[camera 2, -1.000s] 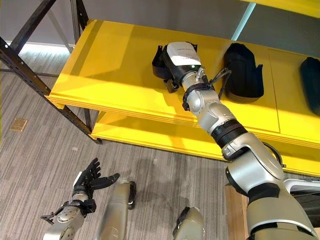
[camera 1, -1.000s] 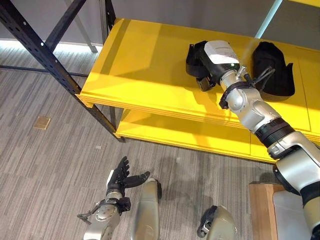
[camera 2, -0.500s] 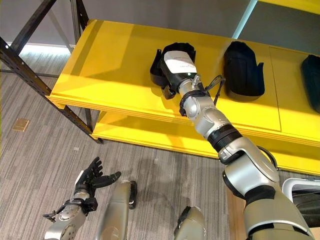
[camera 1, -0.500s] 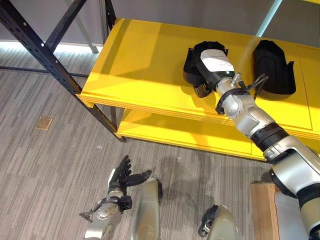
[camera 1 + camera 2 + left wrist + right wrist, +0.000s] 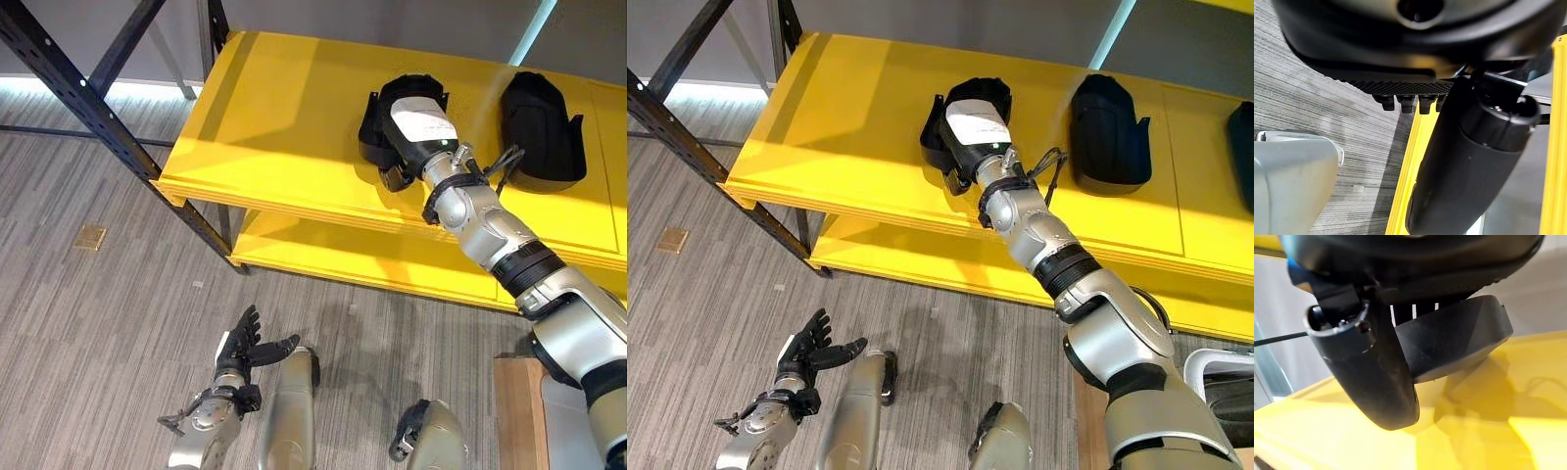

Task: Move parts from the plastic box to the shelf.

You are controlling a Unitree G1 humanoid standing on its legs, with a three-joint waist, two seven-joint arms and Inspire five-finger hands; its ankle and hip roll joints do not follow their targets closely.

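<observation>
Black part [image 5: 392,122] under right hand [image 5: 416,125]

arms: silver-grey, jointed, black ring bands | right hand [image 5: 416,132]: dark, white plate on its back, green light behind the fingers | left hand [image 5: 240,348]: black, slim segmented fingers [image 5: 245,325] | wrist: black collar
</observation>
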